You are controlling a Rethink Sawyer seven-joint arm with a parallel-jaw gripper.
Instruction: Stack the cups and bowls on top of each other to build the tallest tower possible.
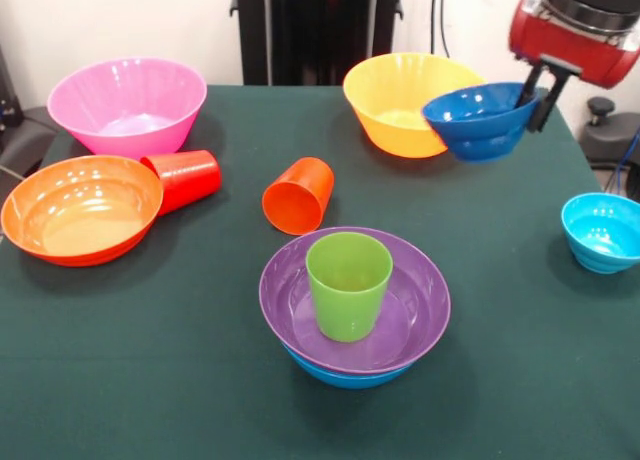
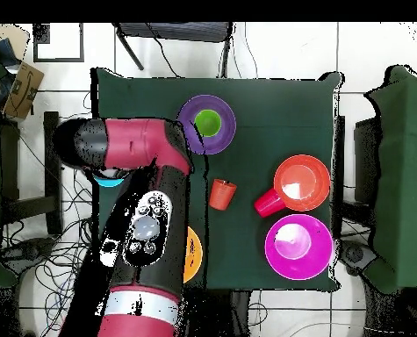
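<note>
My gripper (image 1: pixel 533 108) at the front view's upper right is shut on the rim of the small dark blue bowl (image 1: pixel 478 122) and holds it tilted above the table, in front of the yellow bowl (image 1: pixel 395 100). The tower stands at the front centre: a blue bowl (image 1: pixel 345 375), the purple bowl (image 1: pixel 420 310) nested in it, and the lime green cup (image 1: pixel 349 283) upright inside. The orange cup (image 1: pixel 299 195) and red cup (image 1: pixel 185 177) lie on their sides. In the overhead view my arm hides the gripper; the purple bowl (image 2: pixel 190 132) and green cup (image 2: pixel 206 122) show there.
The pink bowl (image 1: pixel 128 105) stands at the back left, the orange bowl (image 1: pixel 80 208) in front of it, touching the red cup. The small cyan bowl (image 1: pixel 602 232) sits near the right edge. Chairs and cables surround the table in the overhead view.
</note>
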